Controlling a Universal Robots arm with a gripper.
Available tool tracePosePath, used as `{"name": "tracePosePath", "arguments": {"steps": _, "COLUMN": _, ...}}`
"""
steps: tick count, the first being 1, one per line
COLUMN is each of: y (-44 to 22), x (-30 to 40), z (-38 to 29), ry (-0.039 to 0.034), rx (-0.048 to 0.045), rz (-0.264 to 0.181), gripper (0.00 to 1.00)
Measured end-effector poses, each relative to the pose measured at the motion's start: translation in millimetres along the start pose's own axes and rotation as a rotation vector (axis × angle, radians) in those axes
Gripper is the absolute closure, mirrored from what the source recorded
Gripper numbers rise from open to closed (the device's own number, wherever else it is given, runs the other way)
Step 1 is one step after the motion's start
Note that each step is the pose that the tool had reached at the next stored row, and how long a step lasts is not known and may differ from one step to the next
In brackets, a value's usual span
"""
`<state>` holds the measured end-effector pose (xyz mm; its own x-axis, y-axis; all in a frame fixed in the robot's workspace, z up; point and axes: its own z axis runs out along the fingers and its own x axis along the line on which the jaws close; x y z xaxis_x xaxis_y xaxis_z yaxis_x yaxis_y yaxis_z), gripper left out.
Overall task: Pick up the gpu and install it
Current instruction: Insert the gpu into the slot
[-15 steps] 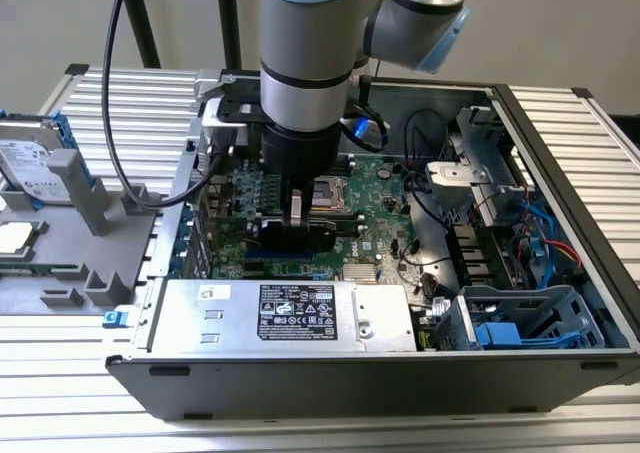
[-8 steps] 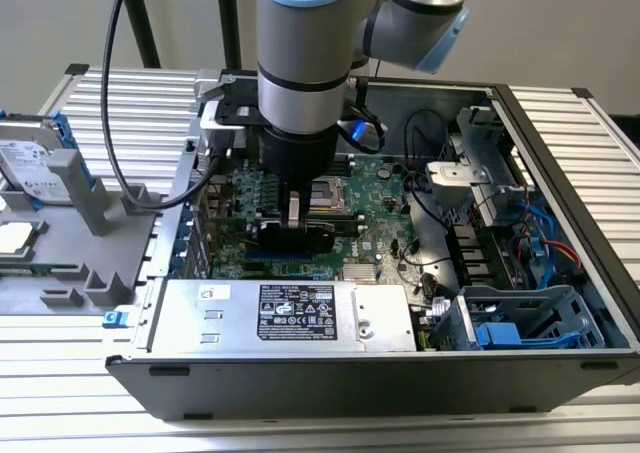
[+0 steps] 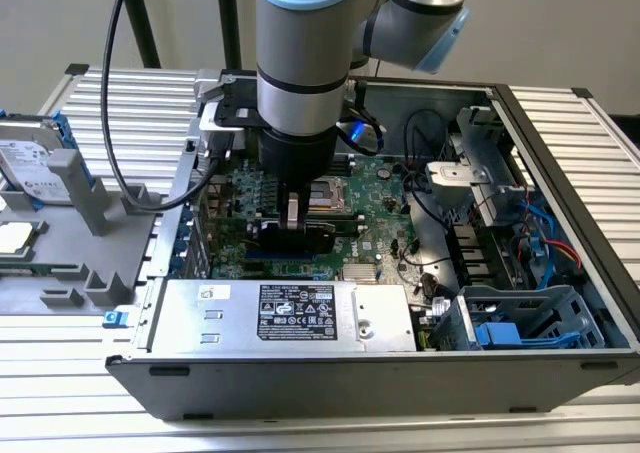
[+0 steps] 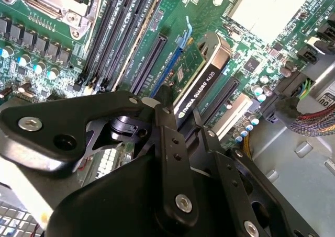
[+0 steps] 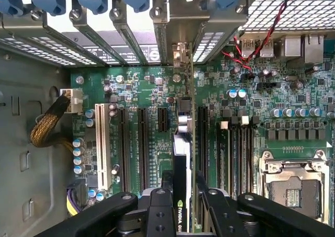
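The gpu is a small card with a black shroud on one face and a green board on the other. It stands on edge over the long expansion slots of the motherboard, and my gripper is shut on its upper edge. In the first wrist view the gpu runs between the black fingers toward the case's rear slot openings, with its silver bracket end close to them. In the exterior view the gripper is down inside the open computer case with the gpu under it. Whether the card is seated in a slot cannot be told.
The silver power supply lies along the case's long side wall nearest the exterior camera. The CPU socket is just behind the gripper. A blue drive cage and cables fill the exterior view's right. A hard drive in a blue frame sits outside the case on the left.
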<state>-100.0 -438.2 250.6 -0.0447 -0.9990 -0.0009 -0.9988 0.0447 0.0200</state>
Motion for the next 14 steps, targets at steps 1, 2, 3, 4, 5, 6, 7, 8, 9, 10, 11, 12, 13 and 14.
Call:
{"name": "tracePosePath", "arguments": {"steps": 1, "y": 0.0, "x": 0.0, "z": 0.0, "ry": 0.0000, "rx": 0.0000, "rz": 0.000, "gripper": 1.00}}
{"name": "tracePosePath", "arguments": {"steps": 2, "y": 0.0, "x": 0.0, "z": 0.0, "ry": 0.0001, "rx": -0.0001, "rz": 0.000, "gripper": 1.00}}
{"name": "tracePosePath", "arguments": {"steps": 3, "y": 0.0, "x": 0.1, "z": 0.1, "ry": 0.0001, "rx": 0.0000, "rz": 0.000, "gripper": 1.00}}
{"name": "tracePosePath", "arguments": {"steps": 4, "y": 0.0, "x": 0.1, "z": 0.4, "ry": 0.0001, "rx": 0.0000, "rz": 0.000, "gripper": 1.00}}
{"name": "tracePosePath", "arguments": {"steps": 5, "y": 0.0, "x": 0.1, "z": 0.6, "ry": 0.0001, "rx": -0.0001, "rz": 0.000, "gripper": 1.00}}
{"name": "tracePosePath", "arguments": {"steps": 6, "y": -0.1, "x": 0.6, "z": 0.7, "ry": -0.0002, "rx": 0.0000, "rz": 0.000, "gripper": 1.00}}
{"name": "tracePosePath", "arguments": {"steps": 7, "y": -0.1, "x": 0.9, "z": 0.7, "ry": -0.0002, "rx": 0.0000, "rz": 0.000, "gripper": 1.00}}
{"name": "tracePosePath", "arguments": {"steps": 8, "y": -0.1, "x": 0.9, "z": 0.7, "ry": 0.0000, "rx": -0.0001, "rz": 0.000, "gripper": 1.00}}
{"name": "tracePosePath", "arguments": {"steps": 9, "y": -0.4, "x": 0.9, "z": 0.6, "ry": 0.0004, "rx": -0.0010, "rz": 0.000, "gripper": 1.00}}
{"name": "tracePosePath", "arguments": {"steps": 10, "y": -0.7, "x": 0.9, "z": 0.5, "ry": 0.0008, "rx": -0.0016, "rz": 0.000, "gripper": 1.00}}
{"name": "tracePosePath", "arguments": {"steps": 11, "y": -0.9, "x": 0.9, "z": 0.6, "ry": 0.0010, "rx": -0.0018, "rz": 0.000, "gripper": 1.00}}
{"name": "tracePosePath", "arguments": {"steps": 12, "y": -1.2, "x": 0.9, "z": 0.6, "ry": 0.0010, "rx": -0.0028, "rz": 0.000, "gripper": 1.00}}
{"name": "tracePosePath", "arguments": {"steps": 13, "y": -1.3, "x": 1.0, "z": 0.6, "ry": 0.0014, "rx": -0.0034, "rz": 0.000, "gripper": 1.00}}
{"name": "tracePosePath", "arguments": {"steps": 14, "y": -1.2, "x": 1.1, "z": 0.5, "ry": 0.0015, "rx": -0.0035, "rz": 0.000, "gripper": 1.00}}
